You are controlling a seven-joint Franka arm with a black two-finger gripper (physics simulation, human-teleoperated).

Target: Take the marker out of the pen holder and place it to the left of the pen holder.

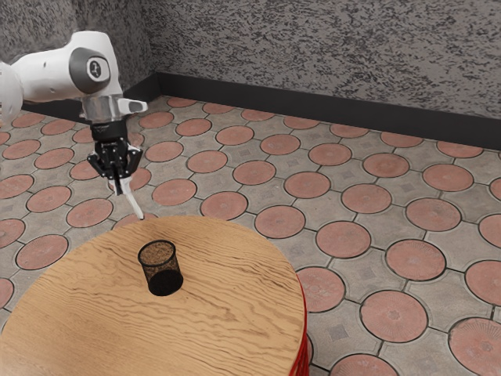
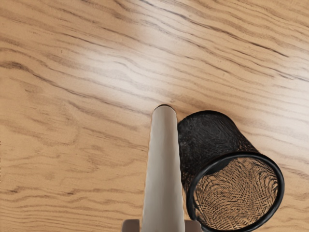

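Note:
The black gripper (image 1: 120,182) hangs above the table's far edge in the exterior view, shut on the white marker (image 1: 135,204), which slants down from its fingertips toward the exterior view's right. In the wrist view the gripper (image 2: 162,226) has a fingertip on each side of the marker (image 2: 164,164). Upright on the tabletop stands the black mesh pen holder (image 1: 160,268), lower than the marker's tip and apart from it in the exterior view. Nothing is seen inside the pen holder (image 2: 207,135).
The round wooden table (image 1: 235,313) has a red side (image 1: 302,345) at the exterior view's right. Beyond it lie the tiled floor (image 1: 368,199) and a grey patterned wall (image 1: 313,55) with a dark baseboard (image 1: 313,113).

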